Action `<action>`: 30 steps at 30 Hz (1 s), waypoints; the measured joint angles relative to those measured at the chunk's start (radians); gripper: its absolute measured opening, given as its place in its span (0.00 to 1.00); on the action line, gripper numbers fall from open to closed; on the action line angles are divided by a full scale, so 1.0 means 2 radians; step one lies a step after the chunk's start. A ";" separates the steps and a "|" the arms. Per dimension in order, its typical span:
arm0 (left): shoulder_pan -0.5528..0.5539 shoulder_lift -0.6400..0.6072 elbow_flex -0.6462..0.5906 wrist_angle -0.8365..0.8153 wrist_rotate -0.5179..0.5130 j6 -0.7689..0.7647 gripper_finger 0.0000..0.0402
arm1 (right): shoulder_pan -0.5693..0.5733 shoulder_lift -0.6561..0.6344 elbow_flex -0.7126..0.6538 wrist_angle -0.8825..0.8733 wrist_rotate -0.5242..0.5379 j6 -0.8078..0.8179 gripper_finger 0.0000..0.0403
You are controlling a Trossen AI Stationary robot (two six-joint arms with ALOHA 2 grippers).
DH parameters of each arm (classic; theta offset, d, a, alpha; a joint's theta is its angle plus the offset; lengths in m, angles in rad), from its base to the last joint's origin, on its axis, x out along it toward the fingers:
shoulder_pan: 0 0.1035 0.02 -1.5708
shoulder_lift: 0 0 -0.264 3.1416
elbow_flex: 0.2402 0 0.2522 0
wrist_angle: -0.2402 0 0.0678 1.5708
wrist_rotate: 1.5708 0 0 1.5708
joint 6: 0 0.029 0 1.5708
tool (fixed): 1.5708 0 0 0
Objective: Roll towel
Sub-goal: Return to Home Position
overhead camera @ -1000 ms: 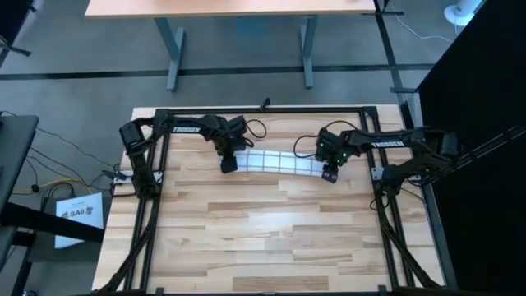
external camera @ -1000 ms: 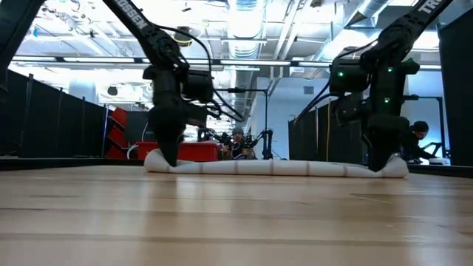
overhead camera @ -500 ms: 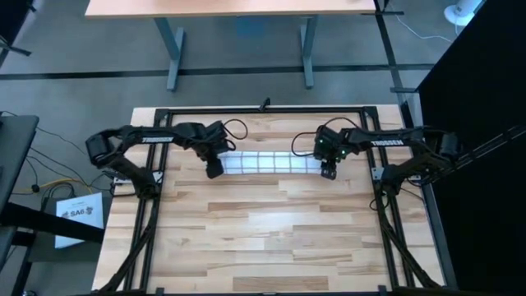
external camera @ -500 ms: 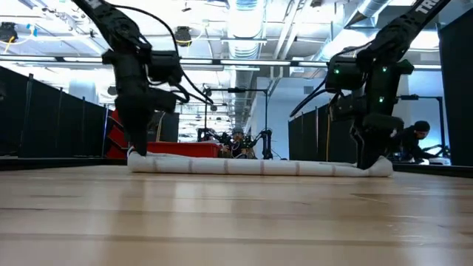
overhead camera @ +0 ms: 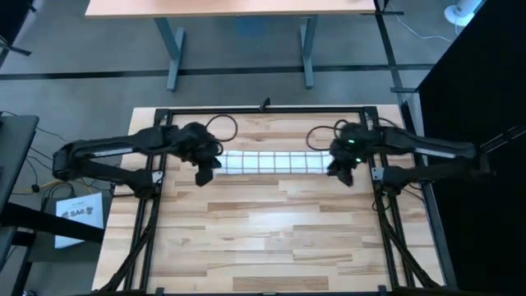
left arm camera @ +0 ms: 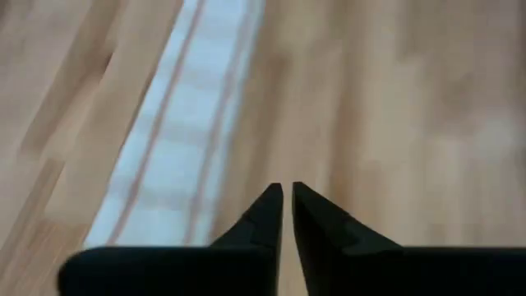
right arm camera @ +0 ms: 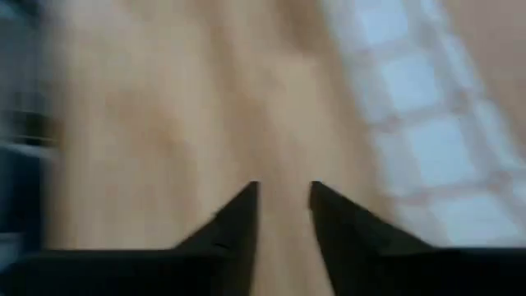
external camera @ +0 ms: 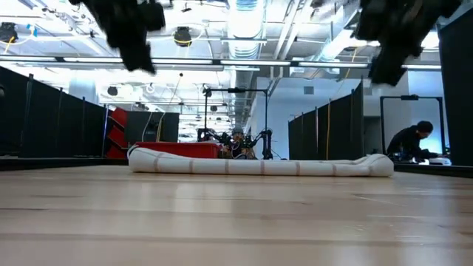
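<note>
The whole surface (overhead camera: 263,238) is seen from straight above in the high view. In the low view it is looked across at its own height, toward the room behind. The wrist views look down from well above the wood. The towel (overhead camera: 271,162) is caught in all four.

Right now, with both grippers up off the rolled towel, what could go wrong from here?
1. The towel lies as a long roll on the table, nothing holding it; the soft cloth may loosen or unroll.
2. The left gripper and right gripper hang raised near the roll's two ends; a low sweep on the way out could catch an end and drag it crooked.
</note>
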 joint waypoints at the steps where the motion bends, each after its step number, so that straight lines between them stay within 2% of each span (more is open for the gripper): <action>1: -0.016 -0.015 0.000 0.018 0.003 -0.007 0.02 | 0.014 -0.023 0.000 0.010 -0.013 0.019 0.13; 2: -0.033 -0.030 -0.001 0.041 0.005 -0.014 0.01 | 0.029 -0.046 -0.001 0.023 -0.018 0.038 0.07; 4: -0.066 -0.064 -0.016 0.108 0.005 -0.026 0.00 | 0.061 -0.098 -0.011 0.066 0.004 0.080 0.03; 7: -0.103 -0.116 -0.049 0.197 -0.024 -0.044 0.00 | 0.107 -0.181 -0.034 0.124 0.093 0.111 0.02; 11: -0.129 -0.186 -0.109 0.259 -0.074 -0.066 0.00 | 0.154 -0.290 -0.067 0.157 0.184 0.123 0.01; 13: -0.130 -0.219 -0.141 0.267 -0.095 -0.093 0.00 | 0.166 -0.340 -0.079 0.164 0.216 0.124 0.02; 15: -0.130 -0.250 -0.166 0.260 -0.101 -0.158 0.00 | 0.170 -0.384 -0.088 0.162 0.225 0.142 0.02; 18: -0.128 -0.289 -0.185 0.194 -0.102 -0.245 0.00 | 0.171 -0.440 -0.092 0.162 0.225 0.189 0.02; 21: -0.131 -0.314 -0.191 0.120 -0.091 -0.280 0.00 | 0.171 -0.451 -0.088 0.165 0.225 0.179 0.02; 23: -0.139 -0.317 -0.211 0.149 -0.104 -0.240 0.00 | 0.171 -0.442 -0.096 0.167 0.221 0.152 0.02; 26: -0.149 -0.317 -0.264 0.259 -0.110 -0.183 0.00 | 0.171 -0.435 -0.129 0.192 0.220 0.126 0.02; 30: -0.162 -0.316 -0.346 0.468 -0.038 -0.151 0.00 | 0.171 -0.441 -0.194 0.277 0.211 0.120 0.02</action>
